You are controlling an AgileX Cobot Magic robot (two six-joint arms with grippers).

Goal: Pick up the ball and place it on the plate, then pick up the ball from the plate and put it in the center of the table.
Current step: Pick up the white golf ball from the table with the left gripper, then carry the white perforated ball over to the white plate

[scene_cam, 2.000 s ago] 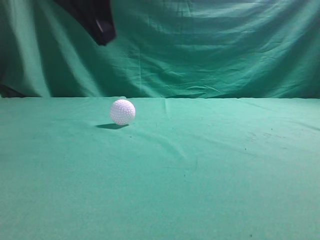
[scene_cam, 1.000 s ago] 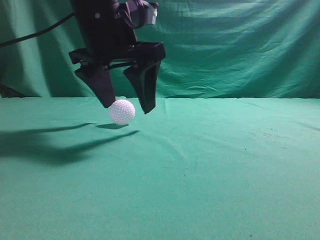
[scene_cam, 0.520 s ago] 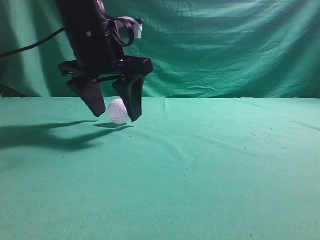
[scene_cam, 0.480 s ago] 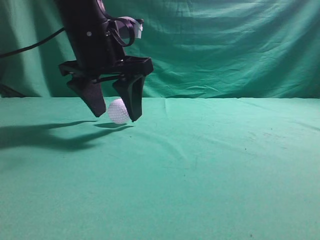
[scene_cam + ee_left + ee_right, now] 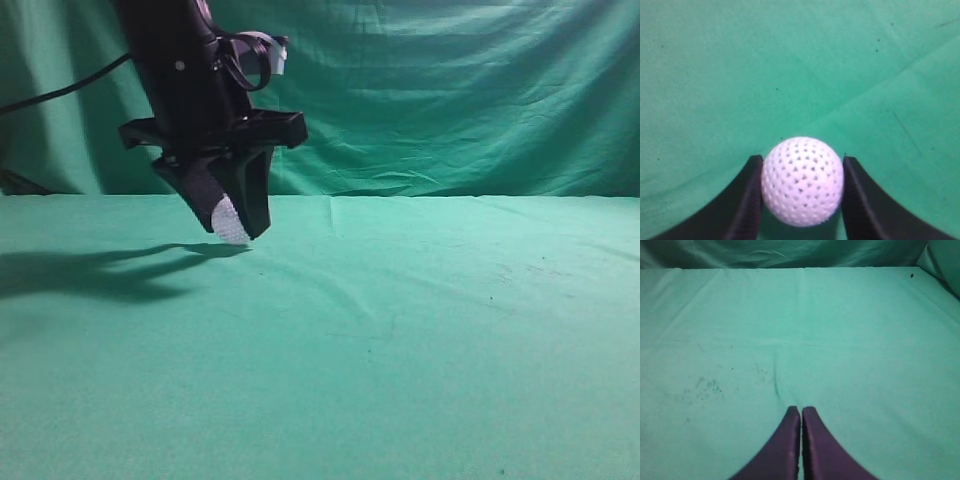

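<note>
The ball (image 5: pixel 228 222) is a small white dimpled sphere at the left of the green table (image 5: pixel 420 330). My left gripper (image 5: pixel 232 232) is shut on it; only a sliver of white shows between the black fingers in the exterior view. In the left wrist view the ball (image 5: pixel 802 181) sits squeezed between both fingers of the left gripper (image 5: pixel 802 192), just above the cloth. My right gripper (image 5: pixel 801 412) is shut and empty over bare green cloth (image 5: pixel 800 330); it does not show in the exterior view. No plate is in view.
A draped green curtain (image 5: pixel 450 90) hangs behind the table's far edge. The left arm's shadow (image 5: pixel 90 272) falls on the cloth at the left. A black cable (image 5: pixel 60 90) runs off to the left. Faint dark specks (image 5: pixel 702 387) mark the cloth.
The left gripper came down around the ball, and its fingers have closed on it from both sides. The ball has stayed at about the same spot.
</note>
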